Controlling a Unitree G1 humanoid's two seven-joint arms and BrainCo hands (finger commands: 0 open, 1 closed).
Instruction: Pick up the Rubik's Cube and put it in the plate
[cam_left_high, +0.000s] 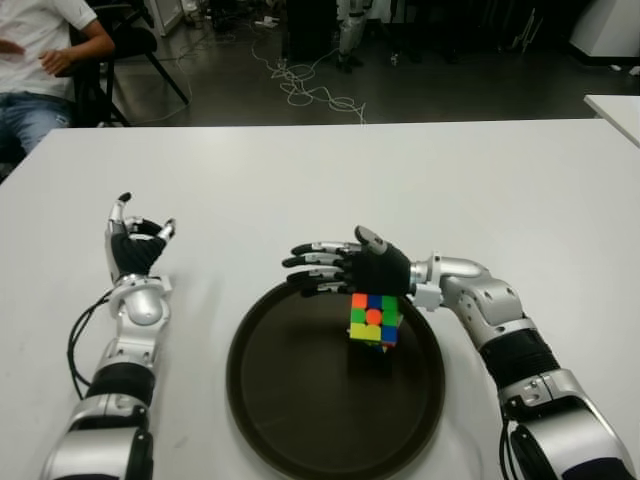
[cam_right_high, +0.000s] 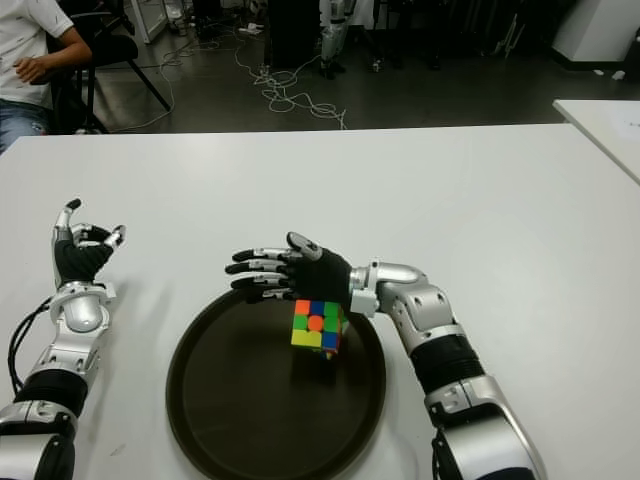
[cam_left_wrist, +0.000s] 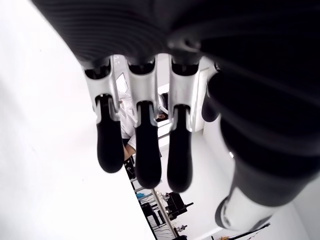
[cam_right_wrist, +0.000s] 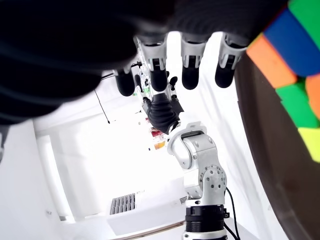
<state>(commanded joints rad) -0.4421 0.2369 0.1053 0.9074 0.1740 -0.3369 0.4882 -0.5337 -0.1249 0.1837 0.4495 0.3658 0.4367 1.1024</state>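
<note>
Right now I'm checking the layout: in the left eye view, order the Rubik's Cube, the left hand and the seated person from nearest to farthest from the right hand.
1. Rubik's Cube: just beneath the open right hand, over the plate.
2. Left hand: across the table on the robot's left.
3. Person: beyond the table's far left corner.

Rubik's Cube (cam_left_high: 374, 318) over plate (cam_left_high: 270, 400) | right robot hand (cam_left_high: 345, 266) outstretched

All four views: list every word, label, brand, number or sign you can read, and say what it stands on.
None can be read.
Rubik's Cube: coloured squares only, with a round orange mark on the centre sticker, no legible text.
Plate: plain dark surface, no marking.
Right robot hand, open above the cube, and left robot hand, left of the plate: no visible labels.
Table: bare white.
</note>
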